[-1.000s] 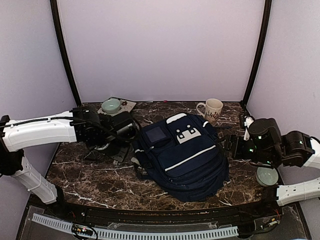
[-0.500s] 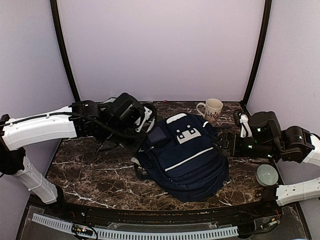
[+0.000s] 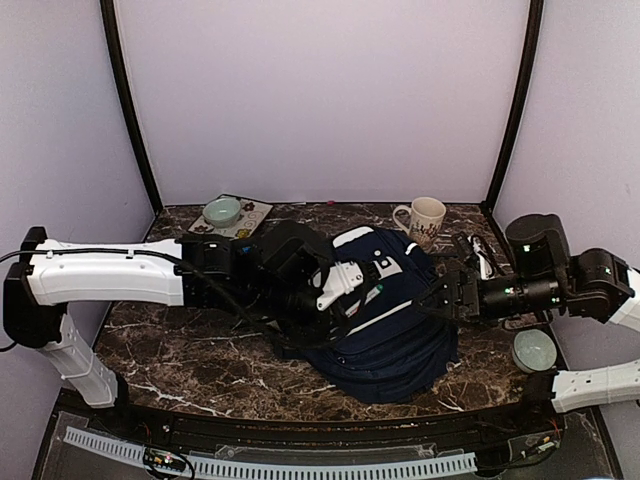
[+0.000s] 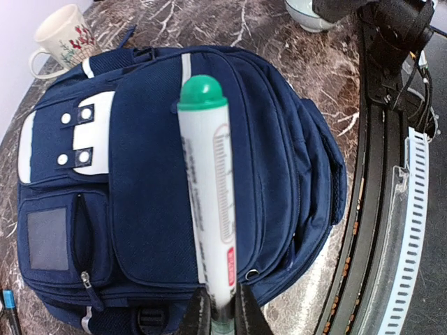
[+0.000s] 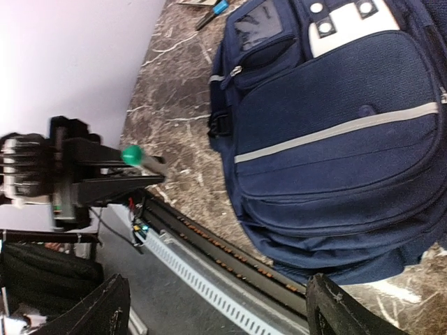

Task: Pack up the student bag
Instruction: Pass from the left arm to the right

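The student bag (image 3: pixel 400 335) lies flat on its back in the middle of the dark marble desk (image 3: pixel 180 350), a little toward the right edge. Its front pockets face up and its top points to the back edge. The left gripper (image 4: pixel 218 312) reaches in from the left edge and hangs above the bag, its fingers pinched on the lower end of a white marker (image 4: pixel 207 202). The marker's green cap (image 4: pixel 202 91) points away from the wrist, over the bag's front panel. The right gripper (image 3: pixel 443 297) hangs high at the bag's right side with its fingers (image 5: pixel 342 310) spread wide and nothing between them. It does not touch the fabric. A cream floral mug (image 3: pixel 424 219) stands by the back edge just beyond the bag's top. One pale green bowl (image 3: pixel 533 350) rests near the right edge, and another (image 3: pixel 222 211) sits in the back-left corner.
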